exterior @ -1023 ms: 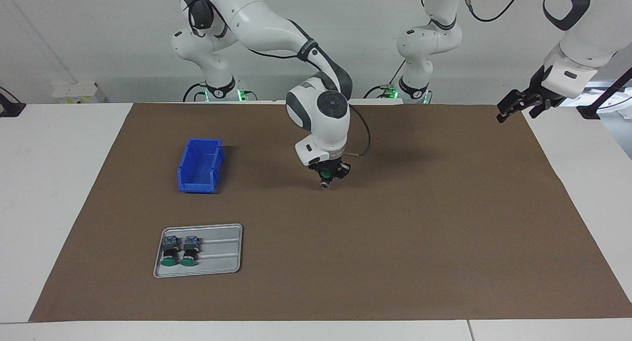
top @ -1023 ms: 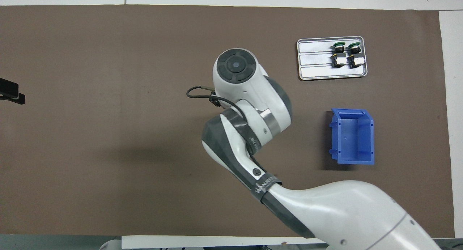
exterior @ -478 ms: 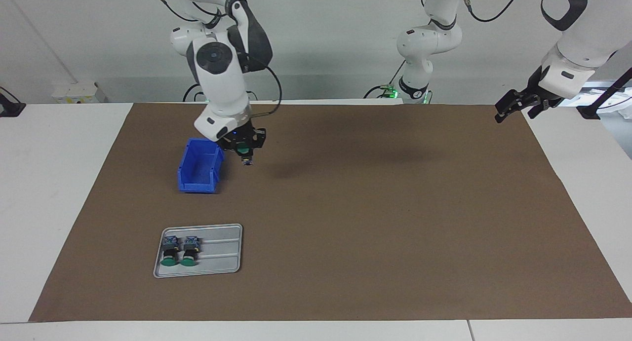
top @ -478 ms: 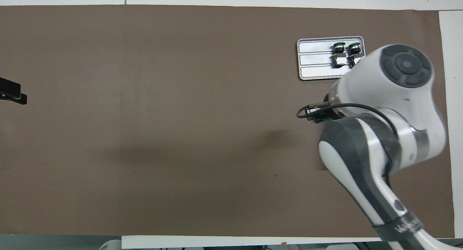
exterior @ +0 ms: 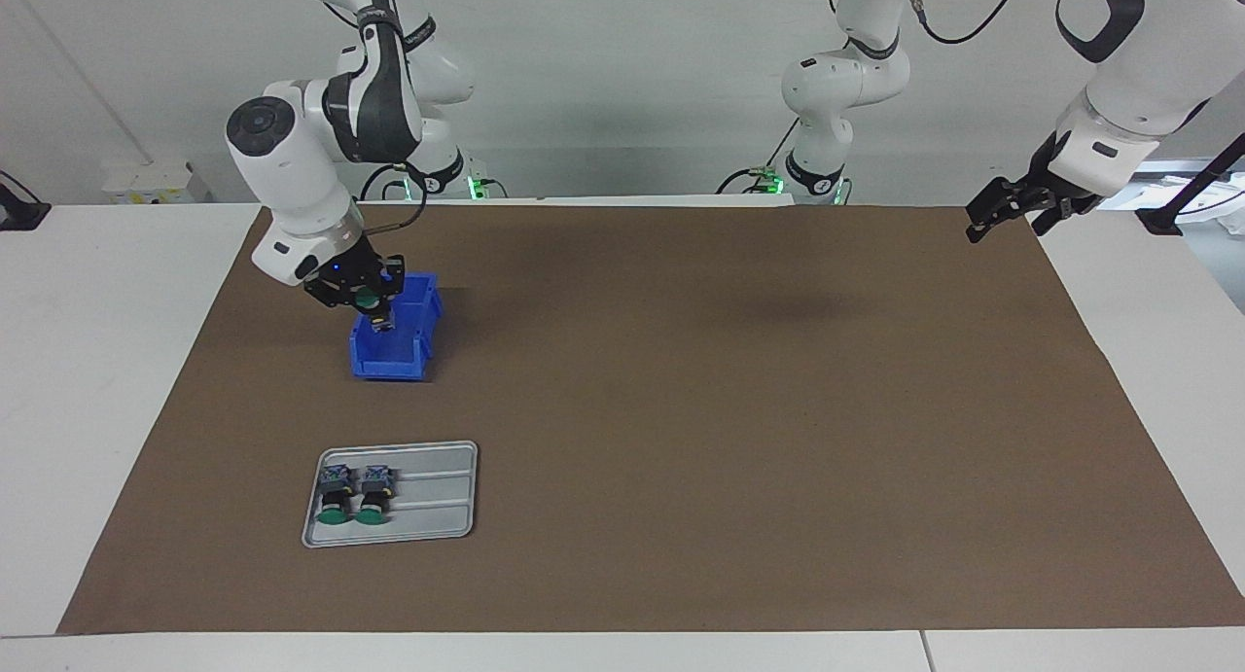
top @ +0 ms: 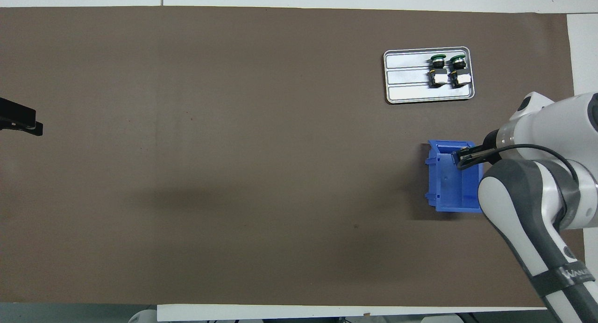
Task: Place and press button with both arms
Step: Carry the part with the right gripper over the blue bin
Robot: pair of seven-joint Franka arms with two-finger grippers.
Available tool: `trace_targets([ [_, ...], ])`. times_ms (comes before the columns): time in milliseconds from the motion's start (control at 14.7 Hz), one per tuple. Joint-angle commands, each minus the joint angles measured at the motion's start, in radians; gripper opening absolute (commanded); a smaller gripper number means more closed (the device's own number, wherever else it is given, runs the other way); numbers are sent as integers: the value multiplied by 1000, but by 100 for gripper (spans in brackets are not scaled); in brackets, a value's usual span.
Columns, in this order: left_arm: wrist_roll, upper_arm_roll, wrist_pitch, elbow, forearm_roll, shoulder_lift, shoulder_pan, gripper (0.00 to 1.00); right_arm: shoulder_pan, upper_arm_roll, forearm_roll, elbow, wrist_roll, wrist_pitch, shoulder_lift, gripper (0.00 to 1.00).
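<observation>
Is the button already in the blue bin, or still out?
Out: the right gripper holds the button above the blue bin.

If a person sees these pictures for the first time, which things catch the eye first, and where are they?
The right gripper stands out first: it hangs over the blue bin, shut on a green-capped button. Next comes the silver tray, farther from the robots than the bin, with two more buttons lying side by side in it. The left gripper waits in the air over the brown mat's corner at the left arm's end.
</observation>
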Motion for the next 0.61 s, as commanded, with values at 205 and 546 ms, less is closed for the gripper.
trace_targets([
  [205,15,-3,7,-16,13,-14,-6,100,-25,12,-27,-65,-7,73,9,0],
  [546,52,0,-3,-18,16,-16,-5,100,-22,12,-51,-68,5,101,69,0],
])
